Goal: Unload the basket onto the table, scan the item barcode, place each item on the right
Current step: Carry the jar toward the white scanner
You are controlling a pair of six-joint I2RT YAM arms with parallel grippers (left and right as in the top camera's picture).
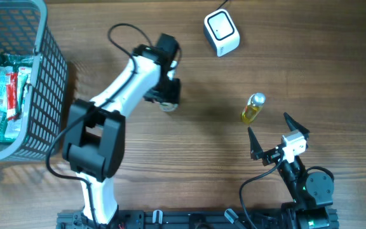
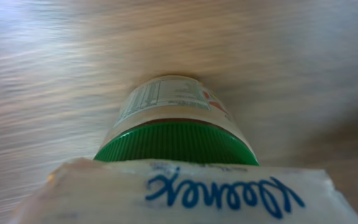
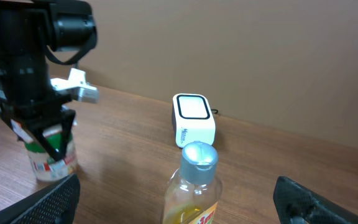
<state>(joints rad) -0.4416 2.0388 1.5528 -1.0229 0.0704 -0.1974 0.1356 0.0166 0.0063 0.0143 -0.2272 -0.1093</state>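
Note:
A jar with a green lid [image 2: 176,142] and a printed label is held by my left gripper, moving over the wooden table [image 1: 208,146]. My left gripper [image 1: 166,95] is down over the jar [image 1: 169,106]. In the right wrist view its dark fingers [image 3: 42,138] straddle the lid of the jar [image 3: 56,164]. A white pack with blue Kleenex lettering [image 2: 185,193] fills the bottom of the left wrist view and hides the fingers. The white scanner [image 1: 221,32] sits at the back. My right gripper [image 1: 267,122] stands open, apart from the jar.
A small bottle of yellow oil with a silver cap [image 1: 253,108] stands just beyond my open right gripper [image 3: 179,205], between its fingers in the right wrist view. A grey wire basket [image 1: 43,76] holding several packets is at the far left.

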